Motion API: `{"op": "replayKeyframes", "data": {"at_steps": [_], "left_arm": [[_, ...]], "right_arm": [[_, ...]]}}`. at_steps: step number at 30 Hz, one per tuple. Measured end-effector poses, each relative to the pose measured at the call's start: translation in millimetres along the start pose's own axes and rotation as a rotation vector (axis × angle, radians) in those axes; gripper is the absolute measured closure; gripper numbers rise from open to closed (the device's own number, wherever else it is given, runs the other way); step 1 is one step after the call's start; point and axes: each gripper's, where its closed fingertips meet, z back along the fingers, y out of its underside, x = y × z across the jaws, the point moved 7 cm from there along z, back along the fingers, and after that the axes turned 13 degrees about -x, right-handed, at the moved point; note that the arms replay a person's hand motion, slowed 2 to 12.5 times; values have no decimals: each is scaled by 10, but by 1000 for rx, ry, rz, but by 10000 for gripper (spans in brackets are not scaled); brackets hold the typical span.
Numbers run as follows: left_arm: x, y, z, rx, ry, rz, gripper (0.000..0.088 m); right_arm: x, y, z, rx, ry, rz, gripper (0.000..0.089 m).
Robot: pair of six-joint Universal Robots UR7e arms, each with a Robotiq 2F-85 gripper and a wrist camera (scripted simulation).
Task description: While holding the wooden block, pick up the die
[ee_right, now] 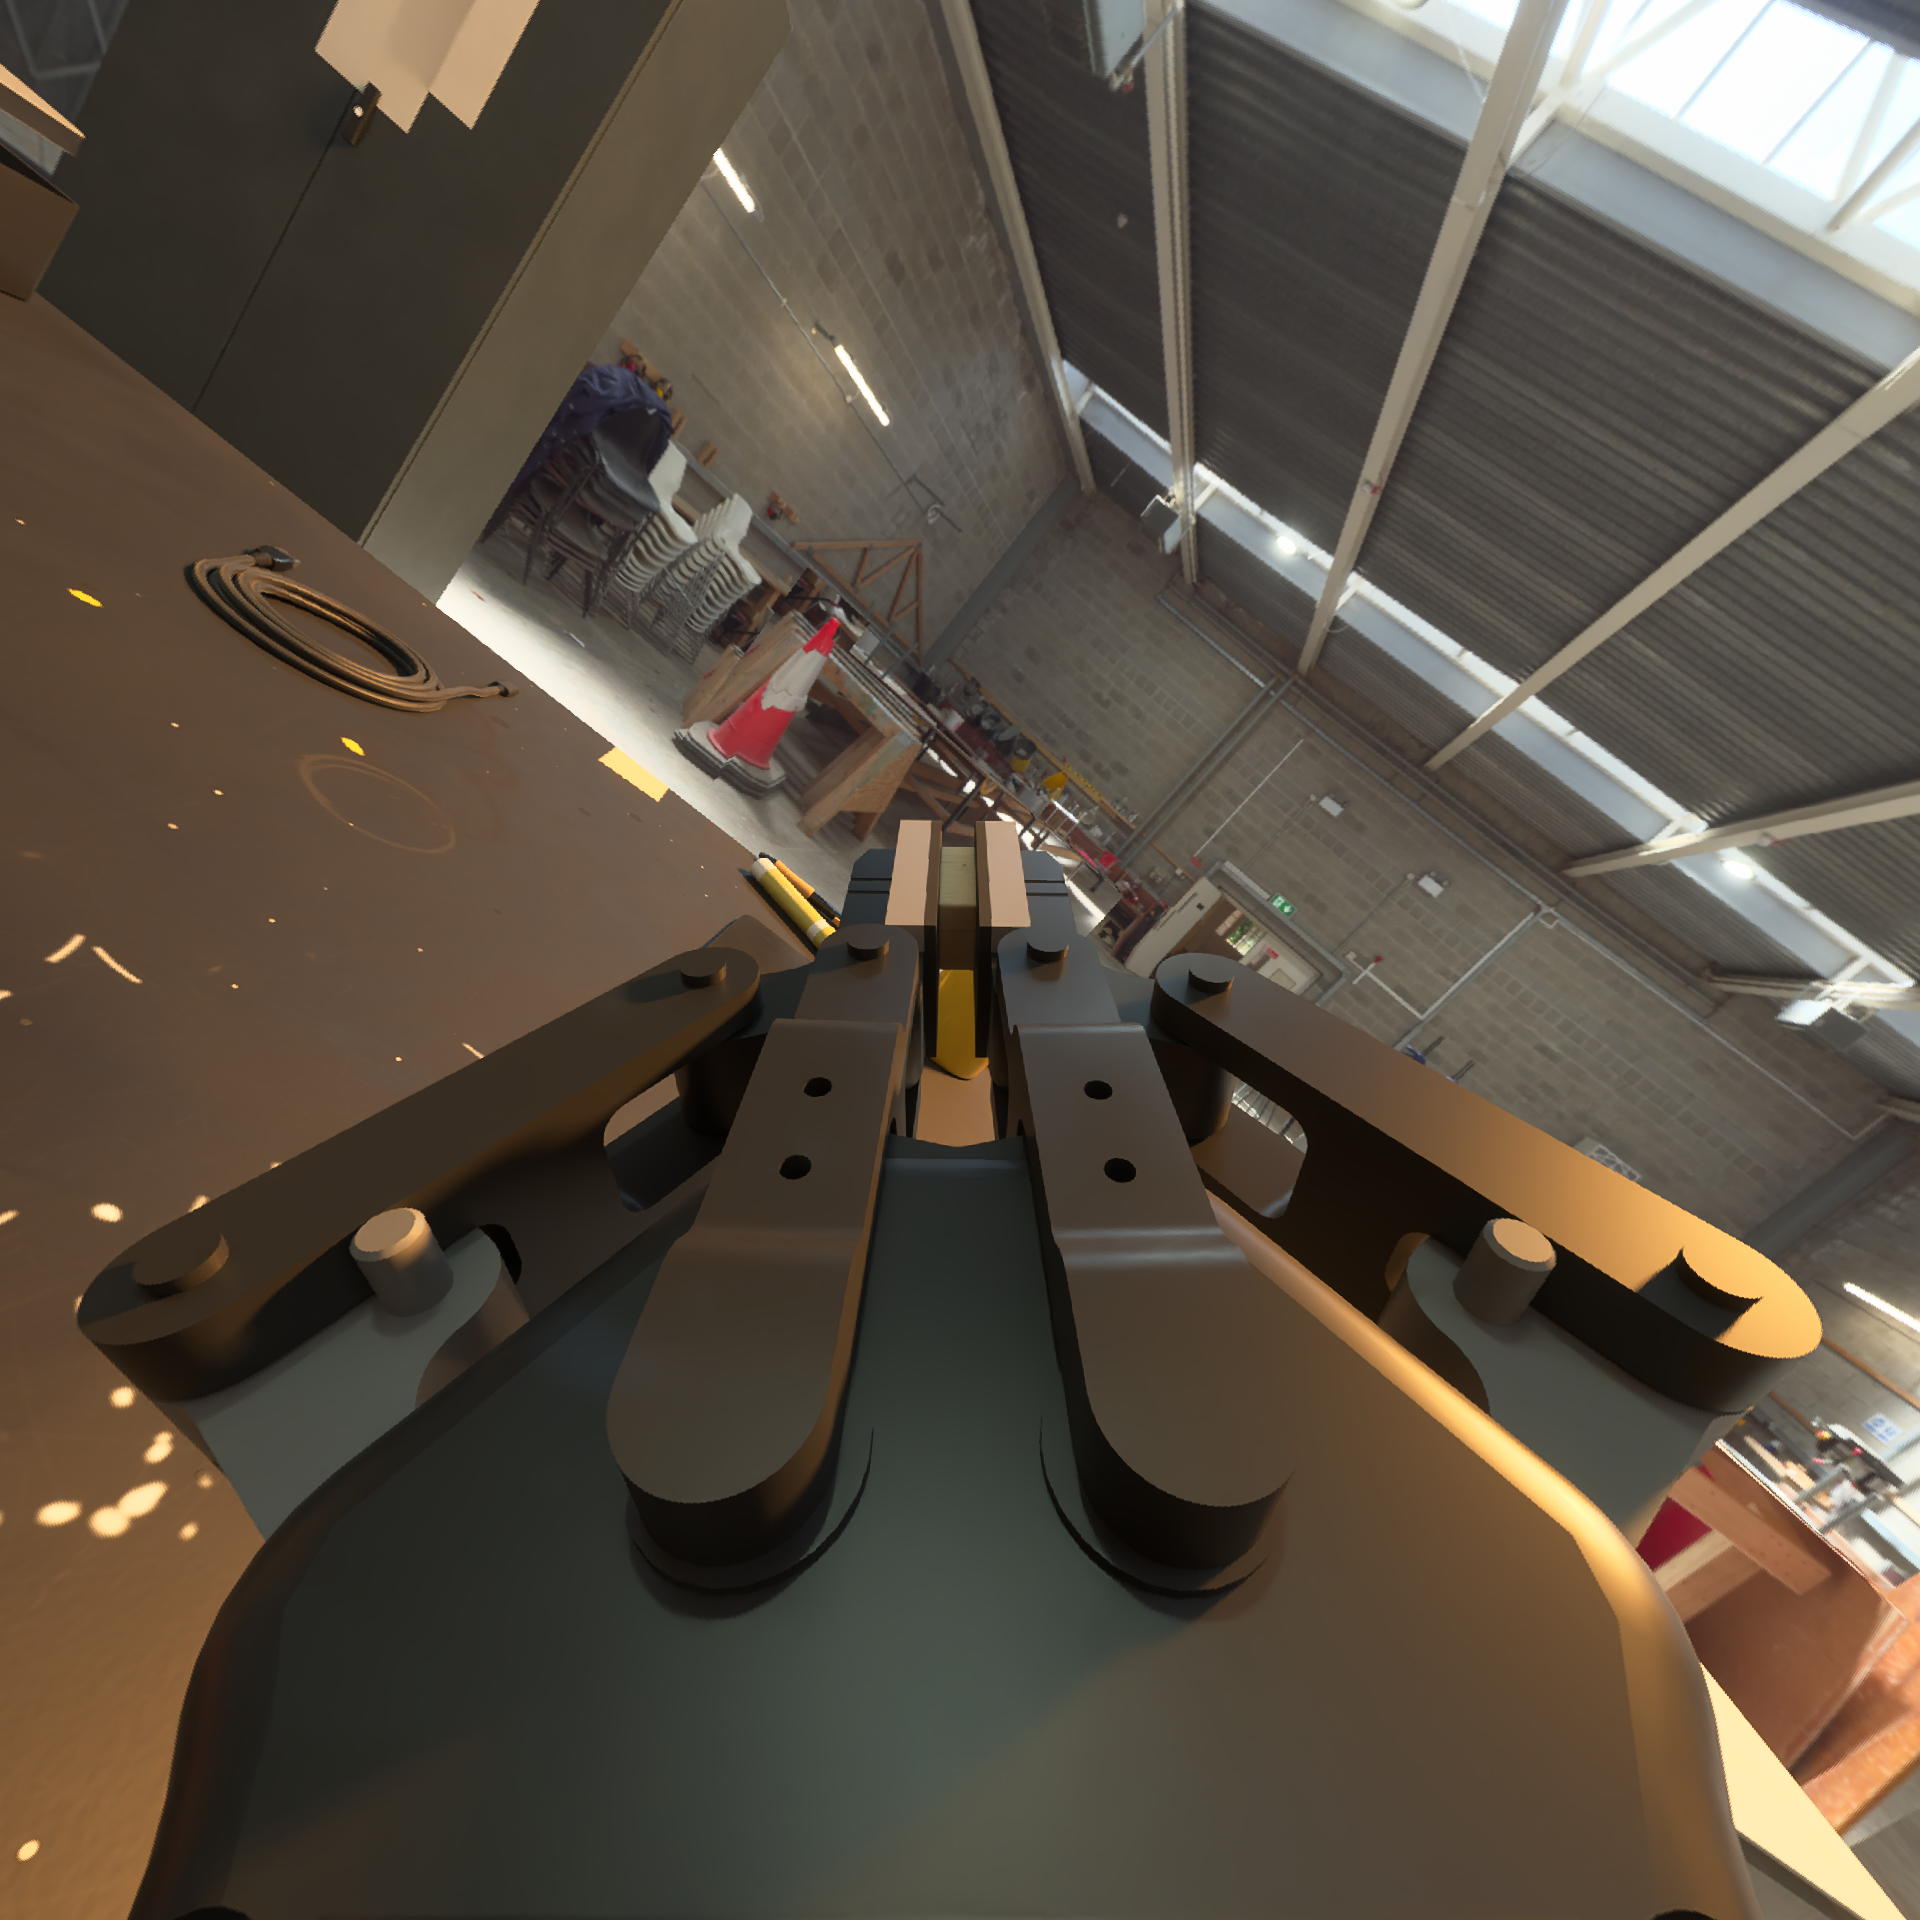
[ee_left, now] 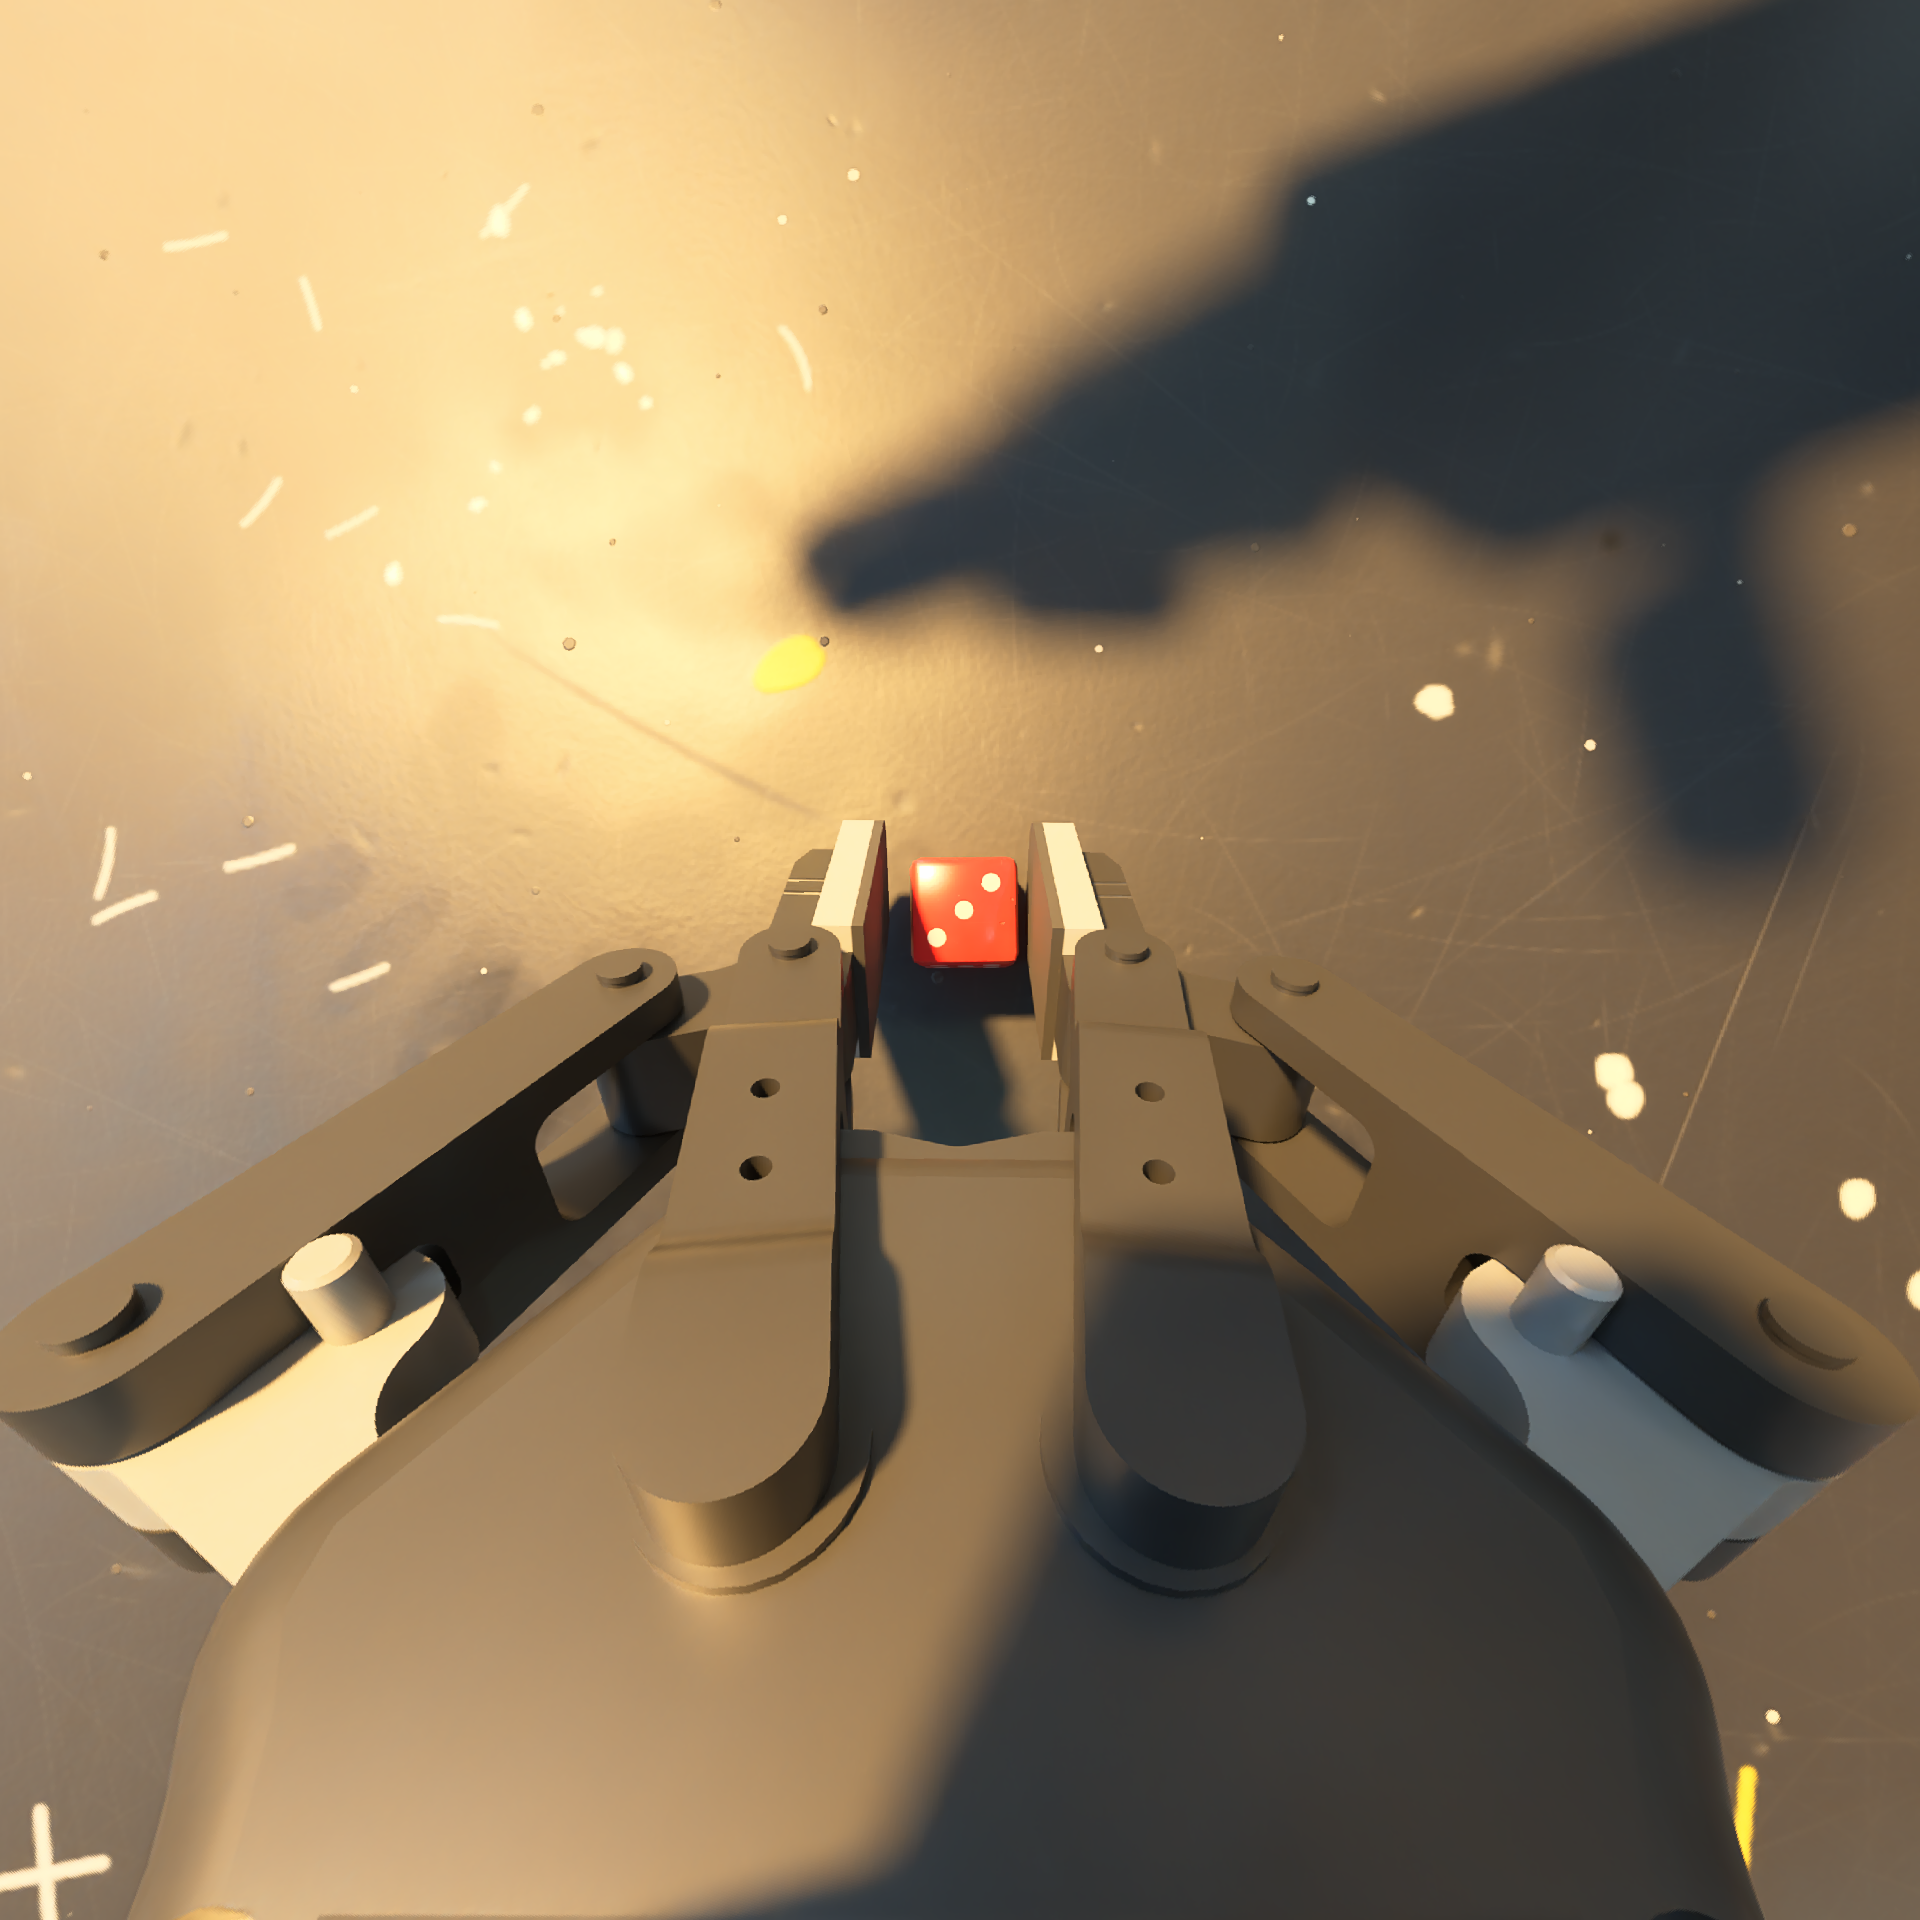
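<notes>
Die (ee_left: 963, 911), red with white pips, sitting low and centre in the left wrist view, square between the two pads (ee_left: 854, 883) of the left gripper (ee_left: 961, 894). Three pips up, flat on the scuffed table (ee_left: 416, 520). Jaws partly open, a sliver of daylight on each side of the cube, nothing clamped yet. Looks about level with the die, though hard to tell if the tips touch the table.

Over in the right wrist view, right gripper (ee_right: 957, 883) tilted up toward the hall roof, jaws nearly closed on a thin yellowish piece (ee_right: 956, 997), presumably the wooden block. Off the table by the look of it. Coiled cable (ee_right: 312, 634) at upper left, yellow-and-black marker (ee_right: 795, 894) just left of the fingers, both out of play.

Best approach now, as a judgement: close slowly and evenly, keeping the die centred so both pads meet flat faces together. Small, smooth cube, likely to squirt out or twist if one pad lands first. Lift straight up only once firmly pinched. Right grip to hold steady throughout, no slackening.
</notes>
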Motion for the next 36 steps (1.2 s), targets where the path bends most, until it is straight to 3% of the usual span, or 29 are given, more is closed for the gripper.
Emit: {"op": "replayKeyframes", "data": {"at_steps": [4, 9, 21, 31, 36], "left_arm": [[-6, 8, 4, -15, -6, 18, 699], [-18, 15, 17, -31, -13, 61, 703], [-40, 31, 135, -87, -3, 310, 703], [-103, 36, 328, -189, 194, 650, 703], [-126, 92, 431, -193, 323, 802, 703]], "right_arm": [[-1, 0, 1, 0, 0, -1, 838], [-5, 0, 2, 0, 2, -1, 838], [1, -8, -1, -2, -1, 6, 838], [38, -26, -13, -8, -16, 12, 838], [65, -41, -22, -11, -28, 17, 838]]}}
